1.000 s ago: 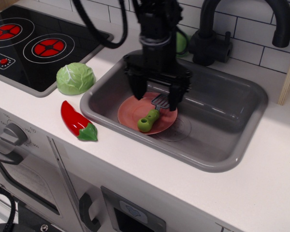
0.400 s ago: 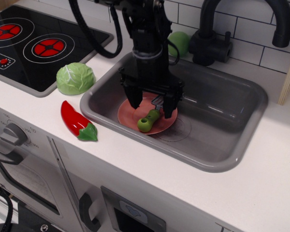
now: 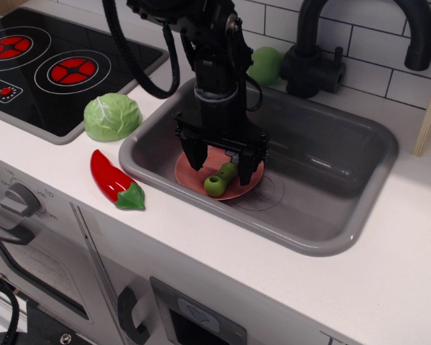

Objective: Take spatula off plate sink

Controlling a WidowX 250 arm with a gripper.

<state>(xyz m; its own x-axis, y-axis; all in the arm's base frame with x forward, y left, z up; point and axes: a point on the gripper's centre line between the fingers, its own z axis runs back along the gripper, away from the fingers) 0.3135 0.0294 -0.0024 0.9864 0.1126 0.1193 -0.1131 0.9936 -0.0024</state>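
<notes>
1. Where the black robot arm drops in from the top edge, it hangs near-vertical over the sink's left half, black cable looped at its left side, wrist pointing straight down.
2. Black two-finger gripper (image 3: 220, 164) sits low over the plate; jaws apart, one finger each side of the spatula's handle, nothing clamped. Contact w/ plate: can't tell.
3. Small toy spatula w/ chunky lime-green handle (image 3: 220, 179) lies on the round flat salmon-pink plastic plate (image 3: 189, 172); handle end w/ hole points toward the front rim, dark head mostly hidden under the gripper.
4. Plate rests on the floor of the grey rectangular plastic sink basin (image 3: 345, 201), in its left part; rest of basin floor bare.
5. On the white counter left of the sink: round pale-green cabbage (image 3: 112, 116), red toy chili pepper w/ green stem (image 3: 113, 180) in front of it.
6. Behind the sink: plain green ball (image 3: 266, 65) beside the black faucet (image 3: 323, 50).
</notes>
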